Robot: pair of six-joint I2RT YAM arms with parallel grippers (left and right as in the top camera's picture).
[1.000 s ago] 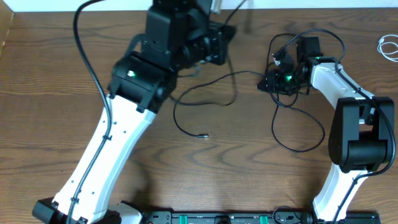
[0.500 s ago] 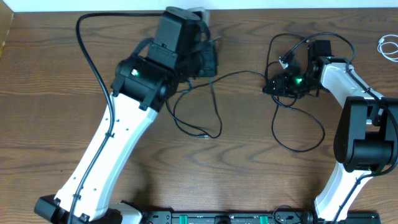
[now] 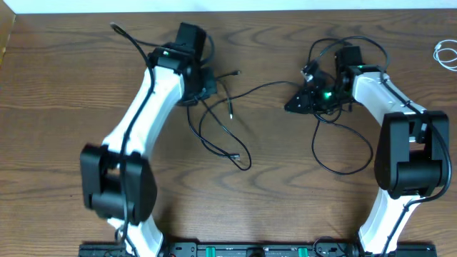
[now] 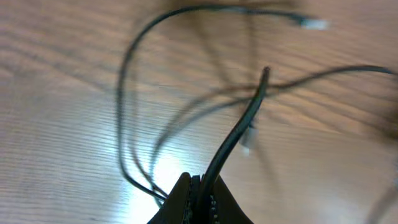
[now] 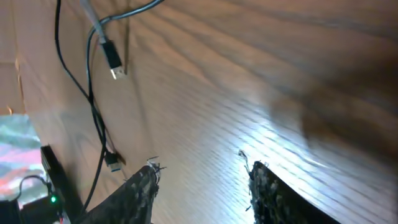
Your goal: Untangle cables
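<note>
Thin black cables lie in loose loops between my two arms, with more loops under the right arm. A short white cable lies coiled at the far right edge. My left gripper is raised above the table at the back left of centre, shut on a black cable whose free end sticks out past the jaws. My right gripper points left, and its jaws stand open over bare wood with nothing between them. Black cables with plug ends lie to its left.
The wooden table's back edge runs well behind both grippers. Thick black robot cables arc by the left arm and above the right wrist. A black rail lines the front edge.
My left arm has come down from high near the camera and swung left, drawing the black cable loops leftward. My right gripper has shifted a little to the left.
</note>
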